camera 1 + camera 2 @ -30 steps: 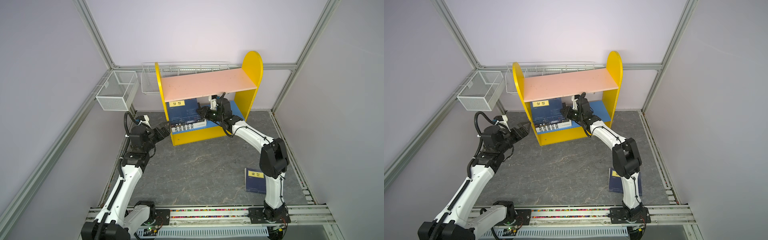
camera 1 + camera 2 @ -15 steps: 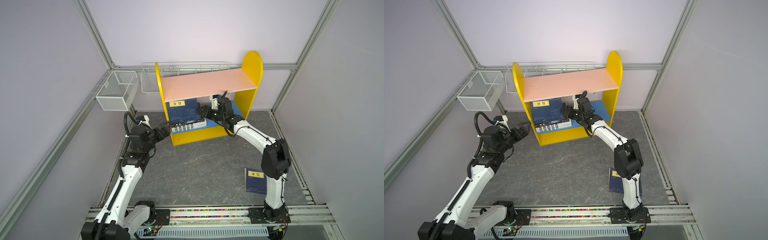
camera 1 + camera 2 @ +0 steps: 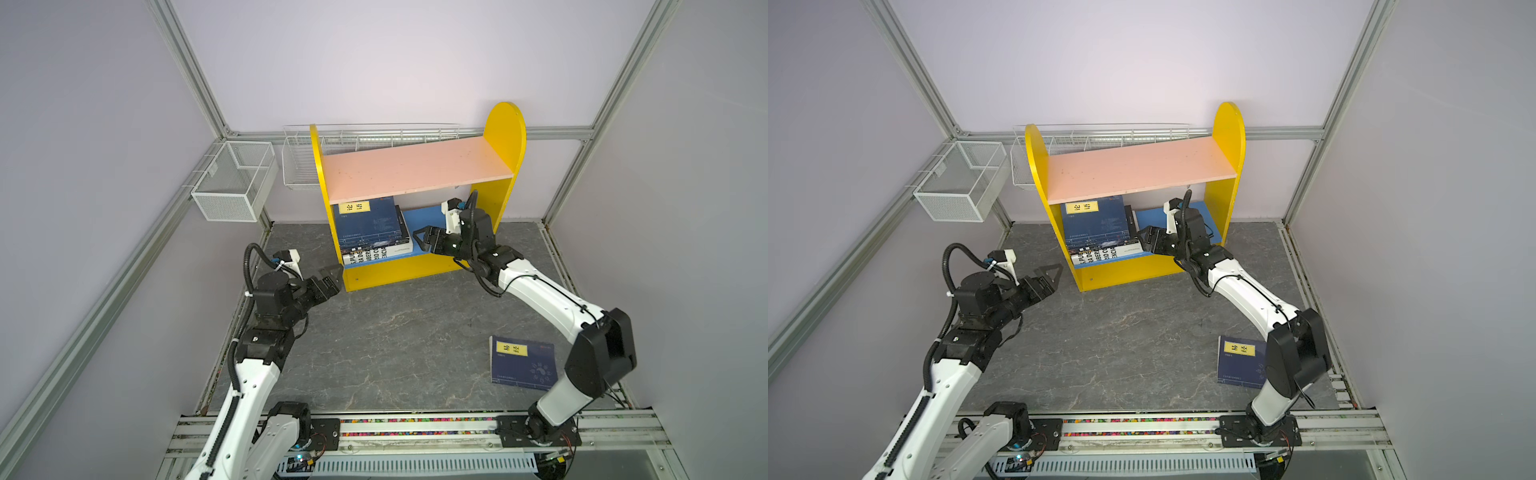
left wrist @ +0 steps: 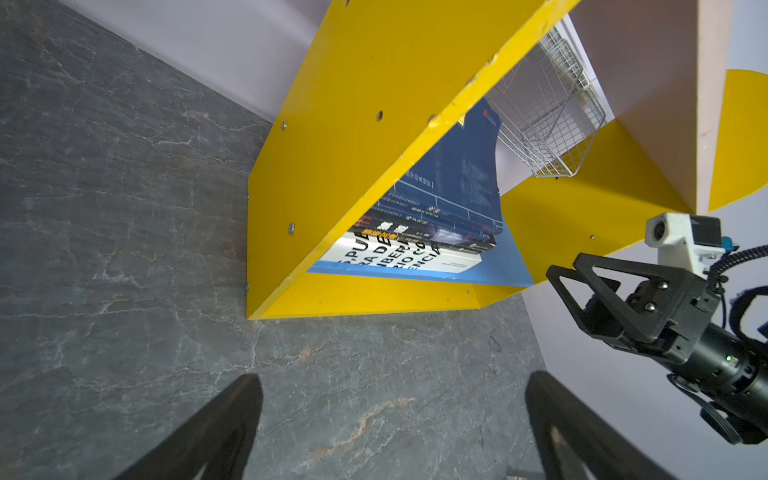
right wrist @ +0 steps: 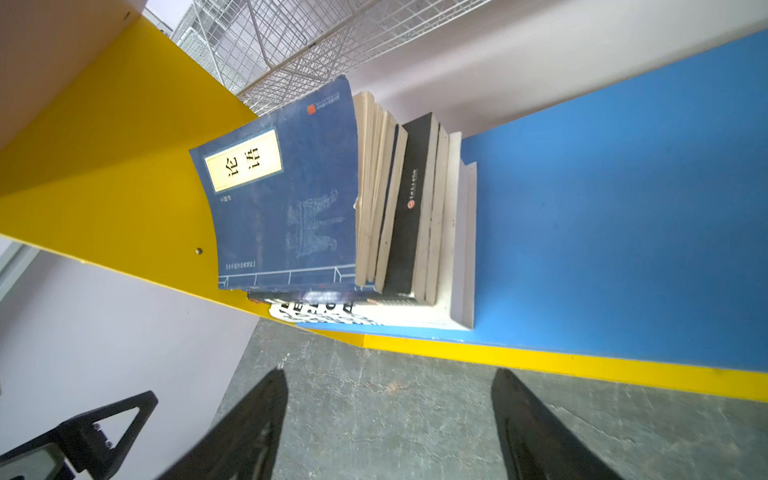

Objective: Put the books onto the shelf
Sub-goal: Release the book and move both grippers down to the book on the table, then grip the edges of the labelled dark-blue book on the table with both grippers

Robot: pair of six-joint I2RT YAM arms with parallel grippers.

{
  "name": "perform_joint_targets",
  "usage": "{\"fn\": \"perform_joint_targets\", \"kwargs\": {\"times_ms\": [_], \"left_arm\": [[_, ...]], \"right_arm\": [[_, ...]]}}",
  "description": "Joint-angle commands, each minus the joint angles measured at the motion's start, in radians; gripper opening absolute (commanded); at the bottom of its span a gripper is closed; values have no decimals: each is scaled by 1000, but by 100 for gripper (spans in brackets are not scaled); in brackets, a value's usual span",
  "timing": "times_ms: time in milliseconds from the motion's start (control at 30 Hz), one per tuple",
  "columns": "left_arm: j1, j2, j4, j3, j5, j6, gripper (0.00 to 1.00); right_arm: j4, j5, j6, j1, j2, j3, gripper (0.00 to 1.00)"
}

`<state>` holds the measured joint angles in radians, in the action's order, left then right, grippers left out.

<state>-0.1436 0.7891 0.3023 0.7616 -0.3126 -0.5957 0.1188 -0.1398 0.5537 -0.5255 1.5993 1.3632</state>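
Grey floor [image 3: 395, 332] holds one last book [image 3: 521, 361]; right gripper [image 3: 422, 240] springs wide, backing off the shelf [image 3: 415, 166] stack [image 3: 374, 237]; left gripper [image 3: 332, 277] gapes empty.

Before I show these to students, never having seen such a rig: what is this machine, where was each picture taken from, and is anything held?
A robot with two white arms, left arm and right arm, each ending in a gripper. Two pictures look down from overhead, nearly alike; two come from cameras on the wrists. On the grey floor stands a yellow shelf with a stack of books on its blue lower board; one navy book lies apart on the floor. The left gripper and right gripper are both open, holding nothing.
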Motion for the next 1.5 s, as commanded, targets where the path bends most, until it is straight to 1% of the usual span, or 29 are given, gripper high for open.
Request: {"fn": "perform_joint_targets", "kwargs": {"times_ms": [0, 33, 100, 133, 167, 300, 367, 467, 500, 533, 567, 600, 667, 733, 833, 967, 1033, 1167, 1267, 1333, 1467], "left_arm": [[-36, -30, 98, -28, -61, 10, 99], [-68, -58, 96, -39, -79, 0, 99], [-155, -56, 76, -62, -76, -22, 99], [-213, -47, 56, -73, -58, -38, 99], [-269, -40, 31, -83, -29, -53, 99], [-499, 84, -85, -90, 82, -89, 100], [-616, 170, -161, -80, 141, -92, 100], [-773, 311, -252, -46, 273, -63, 100], [-811, 375, -294, -30, 281, -58, 99], [-834, 441, -343, -14, 262, -62, 98], [-852, 507, -402, 0, 237, -71, 97], [-865, 569, -447, 16, 217, -80, 96], [-899, 698, -501, 74, 192, -85, 94], [-936, 832, -500, 170, 180, -73, 92], [-977, 988, -497, 301, 147, -60, 89], [-991, 1129, -453, 451, 107, -62, 89], [-994, 1188, -416, 521, 93, -77, 89], [-1000, 1281, -349, 628, 57, -102, 86], [-1005, 1333, -329, 677, 27, -138, 86], [-1011, 1369, -319, 703, 6, -165, 83], [-1023, 1401, -320, 725, -10, -199, 81]], "right_arm": [[98, 90, -69, -1, -120, -101, 85], [123, 122, -75, -1, -164, -143, 89], [194, 189, -71, 4, -240, -212, 98], [241, 219, -69, 12, -278, -243, 98], [290, 245, -65, 20, -306, -271, 95], [431, 335, -24, 81, -422, -400, 89], [465, 329, 7, 145, -476, -475, 89], [487, 299, 48, 244, -536, -592, 89], [495, 285, 59, 281, -555, -624, 89], [505, 277, 66, 312, -573, -650, 89], [513, 271, 70, 366, -590, -672, 89], [520, 268, 72, 397, -604, -689, 89], [528, 244, 64, 469, -639, -721, 89], [535, 215, 52, 547, -673, -749, 89], [538, 162, 26, 649, -717, -786, 89], [549, 103, -13, 765, -738, -829, 89], [537, 46, -22, 821, -738, -858, 89], [509, -30, -21, 875, -724, -895, 89], [491, -54, -8, 881, -710, -906, 89], [478, -66, 2, 882, -702, -915, 89], [456, -79, 17, 882, -696, -939, 90]]}}
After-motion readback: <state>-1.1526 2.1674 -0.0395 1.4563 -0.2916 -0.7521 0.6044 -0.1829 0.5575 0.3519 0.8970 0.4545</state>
